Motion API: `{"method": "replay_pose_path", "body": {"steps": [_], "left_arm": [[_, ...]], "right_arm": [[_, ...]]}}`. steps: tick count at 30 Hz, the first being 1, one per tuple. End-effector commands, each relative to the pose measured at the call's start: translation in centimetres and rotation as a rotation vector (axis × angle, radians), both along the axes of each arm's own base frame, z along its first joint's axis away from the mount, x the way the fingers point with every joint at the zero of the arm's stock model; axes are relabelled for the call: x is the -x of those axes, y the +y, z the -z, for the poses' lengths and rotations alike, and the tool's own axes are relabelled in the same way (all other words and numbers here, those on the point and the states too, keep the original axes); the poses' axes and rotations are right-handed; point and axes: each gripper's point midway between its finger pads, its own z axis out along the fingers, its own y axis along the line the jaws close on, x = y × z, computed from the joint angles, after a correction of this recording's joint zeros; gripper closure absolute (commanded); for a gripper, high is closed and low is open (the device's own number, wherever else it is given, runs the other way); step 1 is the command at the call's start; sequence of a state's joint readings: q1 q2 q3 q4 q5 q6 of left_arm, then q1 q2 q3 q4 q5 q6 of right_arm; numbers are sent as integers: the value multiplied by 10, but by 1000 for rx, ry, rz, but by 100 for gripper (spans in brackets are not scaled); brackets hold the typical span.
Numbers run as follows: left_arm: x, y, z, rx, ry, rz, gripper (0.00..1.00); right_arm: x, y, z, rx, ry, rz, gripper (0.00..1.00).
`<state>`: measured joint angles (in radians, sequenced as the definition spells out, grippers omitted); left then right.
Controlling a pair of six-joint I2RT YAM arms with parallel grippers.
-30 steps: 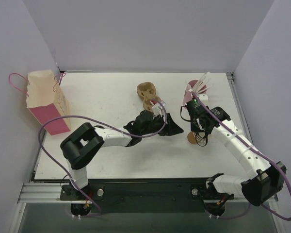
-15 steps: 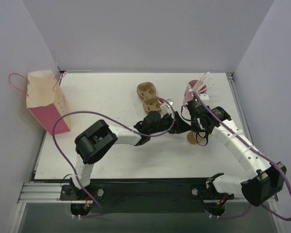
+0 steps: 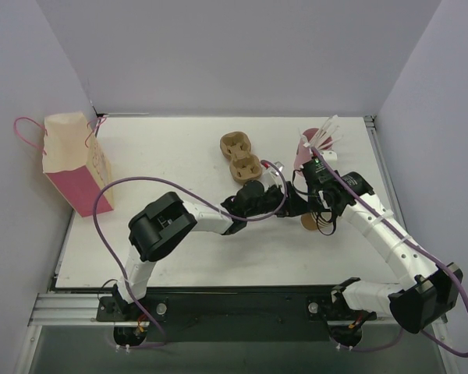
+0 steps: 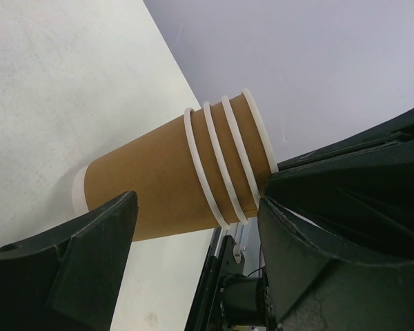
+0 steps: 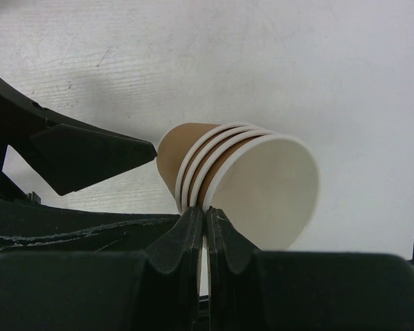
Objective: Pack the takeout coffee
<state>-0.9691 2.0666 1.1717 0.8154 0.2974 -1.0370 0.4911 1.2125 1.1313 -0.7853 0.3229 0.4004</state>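
Note:
A nested stack of kraft-brown paper cups (image 3: pixel 306 222) with white rims is held tilted just above the table, right of centre. My right gripper (image 3: pixel 318 212) is shut on the stack's rim; in the right wrist view its fingers (image 5: pixel 205 221) pinch the rim of the cups (image 5: pixel 241 179), whose white inside faces the camera. My left gripper (image 3: pixel 296 204) is open, reaching in from the left. In the left wrist view its jaws (image 4: pixel 196 227) stand wide on either side of the cups (image 4: pixel 165 176), not touching them.
A brown pulp two-hole tray (image 3: pixel 240 158) lies just behind the left gripper. A pink cup with white sticks (image 3: pixel 312 144) stands behind the right gripper. A pink and cream paper bag (image 3: pixel 74 164) stands at the far left edge by the wall.
My left arm has stretched to the right, bringing its open jaws up to the cup stack. My right gripper has kept its hold on the cups and barely moved.

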Motion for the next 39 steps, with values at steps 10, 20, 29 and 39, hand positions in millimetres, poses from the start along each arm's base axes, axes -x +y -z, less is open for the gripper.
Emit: {"method": "replay_pose_path", "body": {"steps": [10, 20, 29, 39], "left_arm": [[3, -18, -16, 91, -26, 32, 20], [-1, -16, 5, 28, -16, 8, 20], [-3, -9, 20, -46, -29, -19, 20], [-10, 18, 44, -183, -75, -87, 21]], "right_arm": [[1, -2, -9, -10, -25, 14, 100], [1, -2, -9, -5, -27, 17, 100], [0, -23, -21, 110, -38, 46, 100], [-9, -18, -37, 116, -52, 25, 100]]}}
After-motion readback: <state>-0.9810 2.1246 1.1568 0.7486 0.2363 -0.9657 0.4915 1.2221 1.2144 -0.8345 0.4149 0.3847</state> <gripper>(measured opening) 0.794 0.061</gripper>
